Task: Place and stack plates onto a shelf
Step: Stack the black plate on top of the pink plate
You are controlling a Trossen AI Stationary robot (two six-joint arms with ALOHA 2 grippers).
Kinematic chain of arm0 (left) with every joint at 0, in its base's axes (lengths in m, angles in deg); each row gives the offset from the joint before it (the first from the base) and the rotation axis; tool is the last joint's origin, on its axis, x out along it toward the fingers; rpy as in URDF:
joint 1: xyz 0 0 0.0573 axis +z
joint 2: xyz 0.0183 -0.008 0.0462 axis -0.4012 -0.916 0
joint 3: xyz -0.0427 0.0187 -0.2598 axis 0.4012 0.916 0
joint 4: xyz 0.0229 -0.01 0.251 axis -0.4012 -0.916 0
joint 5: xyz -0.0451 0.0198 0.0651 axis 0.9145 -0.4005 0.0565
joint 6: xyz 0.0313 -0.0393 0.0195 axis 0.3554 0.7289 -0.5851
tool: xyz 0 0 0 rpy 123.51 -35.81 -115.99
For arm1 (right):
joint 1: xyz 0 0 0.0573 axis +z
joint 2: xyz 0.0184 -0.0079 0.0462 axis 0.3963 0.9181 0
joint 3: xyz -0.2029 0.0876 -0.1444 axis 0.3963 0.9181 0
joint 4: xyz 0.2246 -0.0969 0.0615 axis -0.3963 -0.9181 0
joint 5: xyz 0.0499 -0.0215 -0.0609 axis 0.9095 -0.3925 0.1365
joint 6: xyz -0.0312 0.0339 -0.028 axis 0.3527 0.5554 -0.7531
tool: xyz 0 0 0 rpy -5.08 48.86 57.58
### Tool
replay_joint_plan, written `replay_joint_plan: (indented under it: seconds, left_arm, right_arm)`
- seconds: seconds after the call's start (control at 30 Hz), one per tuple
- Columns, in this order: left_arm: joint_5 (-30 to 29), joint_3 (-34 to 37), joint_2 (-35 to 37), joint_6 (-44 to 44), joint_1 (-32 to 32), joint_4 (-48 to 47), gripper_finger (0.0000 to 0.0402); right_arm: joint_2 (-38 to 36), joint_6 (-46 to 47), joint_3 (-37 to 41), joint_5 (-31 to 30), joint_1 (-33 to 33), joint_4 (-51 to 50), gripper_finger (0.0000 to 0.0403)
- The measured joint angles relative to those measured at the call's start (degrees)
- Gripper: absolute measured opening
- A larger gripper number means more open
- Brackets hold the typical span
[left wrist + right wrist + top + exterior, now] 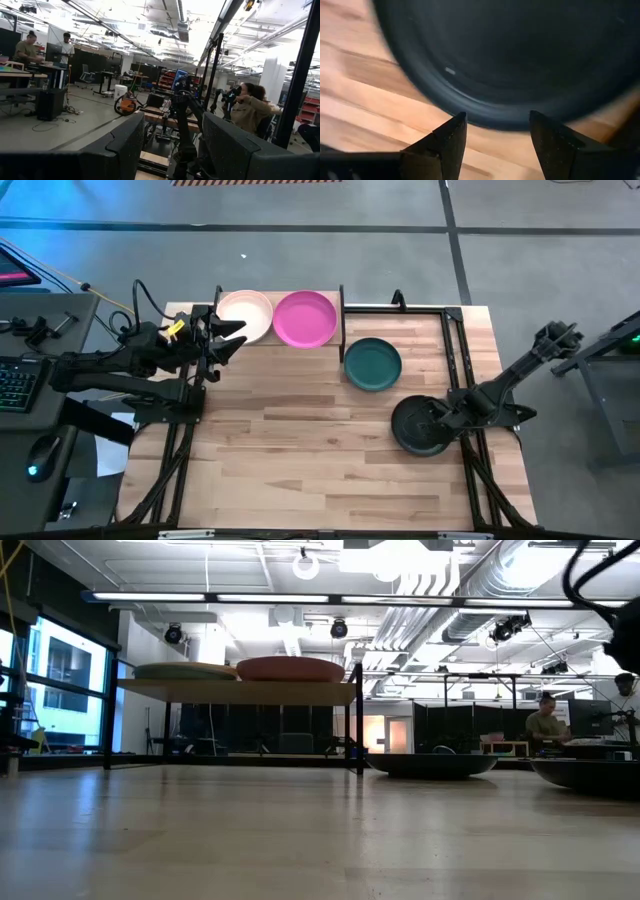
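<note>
Right gripper (pixel 497 131): jaws stood spread, empty, poised just above the rim of the black plate (pixel 520 55). Wood of the table (pixel 365 100) showed between the two fingertips; neither tip touched the plate in the right wrist view. From above, the same gripper (pixel 437 422) sat over the black plate (pixel 415 426) near the table's right edge, and the arm covered part of the plate there, so the gap between the fingers could not be read from that view.

Left gripper (pixel 170 145): jaws spread wide, holding nothing, pointing out into the room. Its own view showed people at desks and no plate at all. The high view placed it (pixel 228 340) by the table's far left corner, just beside the light pink plate (pixel 248 314).

The shelf (pixel 280 340) stood along the far edge, carrying the light pink plate and the magenta plate (pixel 306 318) side by side. The dark teal plate (pixel 373 364) lay on the table just right of the shelf, apart from the black one.

The low view showed the shelf (pixel 240 690) raised on black posts, both plates seen only as edge-on domes, colours hard to judge. The dark teal plate (pixel 432 764) sat low on the table; the black plate (pixel 590 772) was cut off at the picture's edge. Neither gripper was clearly shown there.
</note>
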Motion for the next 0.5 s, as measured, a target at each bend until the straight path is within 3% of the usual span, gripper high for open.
replay_joint_plan:
  seconds: [0.13, 0.23, 0.4, 0.5]
  left_arm:
    - [-0.01, 0.0, 0.01, 0.0, -0.01, -0.01, 0.019]
    - [0.0, 0.0, 0.01, -0.02, 0.01, -0.04, 0.019]
    - [-0.02, 0.0, 0.01, -0.02, 0.01, -0.07, 0.019]
    - [-0.01, 0.0, 0.01, 0.0, 0.0, -0.04, 0.019]
  right_arm:
    - [1.62, -0.5, -0.54, 5.99, 1.39, -2.22, 0.0169]
    - [3.48, 0.67, -0.56, 6.0, 2.41, -5.01, 0.012]
    - [6.92, 2.11, -0.56, -3.74, 1.38, -4.03, 0.0014]
    - [9.4, 3.92, -0.56, -10.04, -1.34, -3.87, 0.0017]
